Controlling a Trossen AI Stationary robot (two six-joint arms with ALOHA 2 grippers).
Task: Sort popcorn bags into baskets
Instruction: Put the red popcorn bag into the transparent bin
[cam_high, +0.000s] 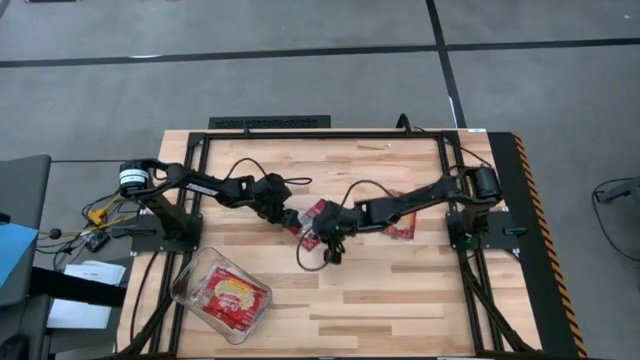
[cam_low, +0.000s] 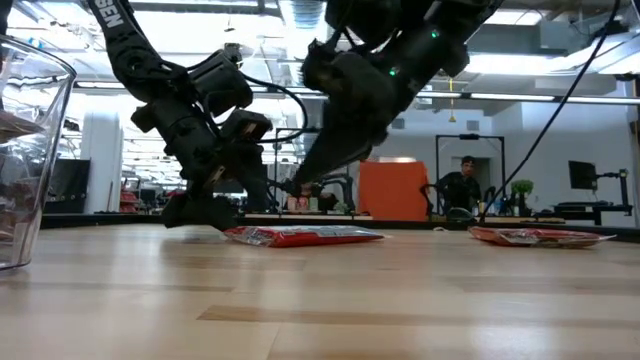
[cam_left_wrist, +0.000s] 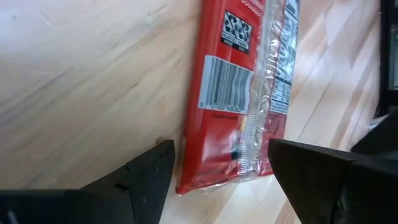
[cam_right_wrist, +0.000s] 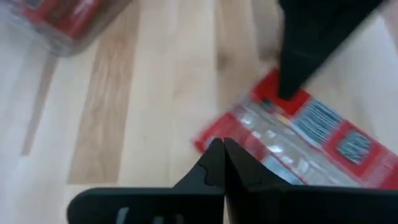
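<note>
Left gripper (cam_left_wrist: 217, 180) sits wide open straddling a popcorn bag (cam_left_wrist: 242, 93) mid-table, not gripping yet; right gripper (cam_right_wrist: 222, 163) is pinched shut, empty, seemingly just above it.

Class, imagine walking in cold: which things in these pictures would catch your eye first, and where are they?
Both arms meet at mid-table over one red popcorn bag: the left gripper stands open astride its end, the right gripper shut beside it. Another bag lies to the right under the right arm, and the clear tub of packets sits at the front left.
</note>
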